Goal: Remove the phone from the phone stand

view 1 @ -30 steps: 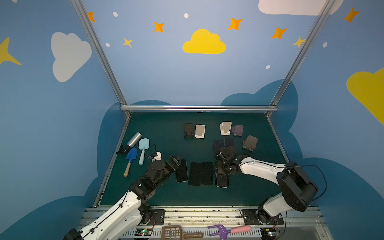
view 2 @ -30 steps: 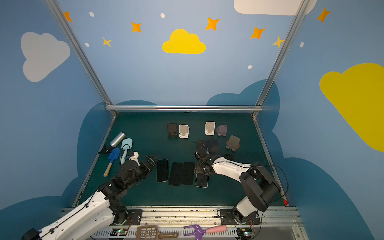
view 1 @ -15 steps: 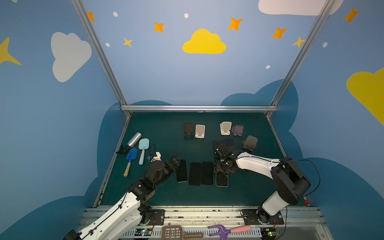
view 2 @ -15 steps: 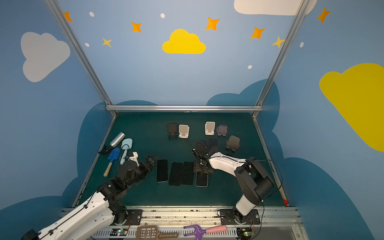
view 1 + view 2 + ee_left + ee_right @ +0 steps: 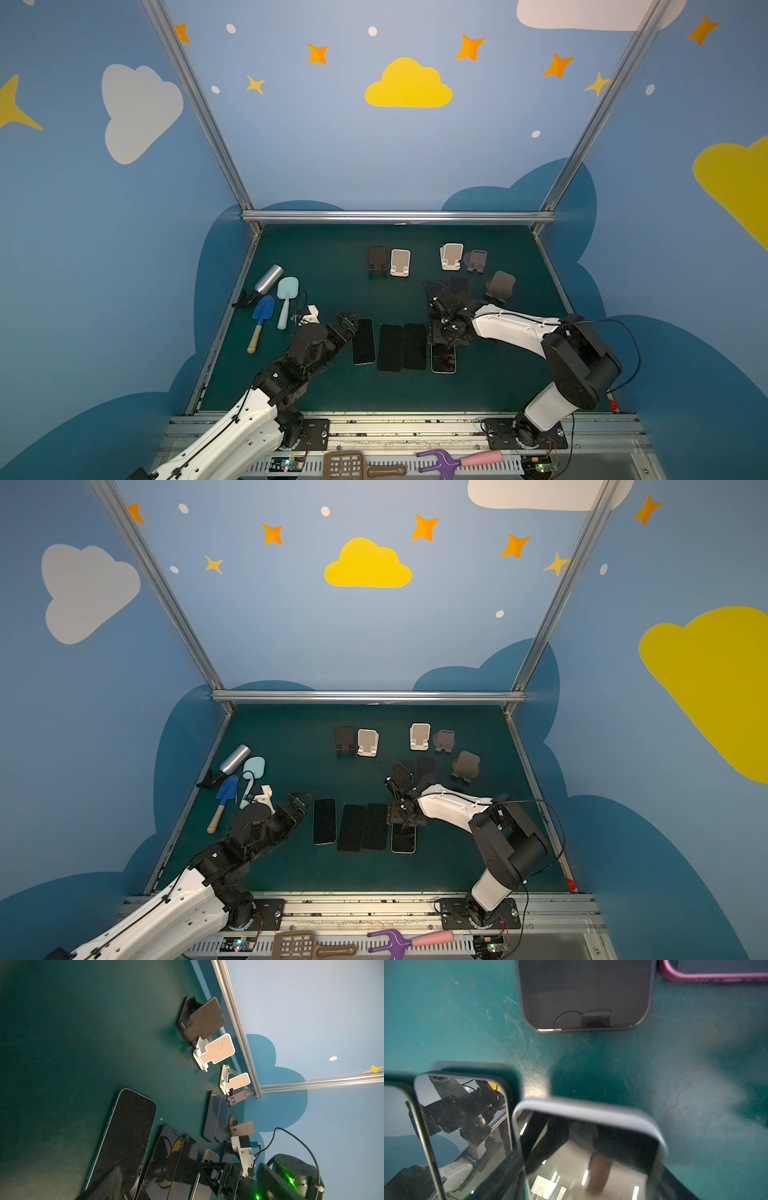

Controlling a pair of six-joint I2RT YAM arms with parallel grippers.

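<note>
Five stands (image 5: 400,262) are sitting empty | light-rimmed phone (image 5: 443,358) is lying flat on the mat (image 5: 316,257), ending the front row | right gripper (image 5: 446,337) is hovering low over it, grip unreadable | left gripper (image 5: 351,320) is idling alongside, jaws unclear | removal is looking nearly done.

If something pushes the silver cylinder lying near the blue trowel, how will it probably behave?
The silver cylinder lies on its side, so a sideways push would likely roll it. Its smooth, metallic-looking surface may slip in a grip. The pale blue tool beside it might stop the roll.
</note>
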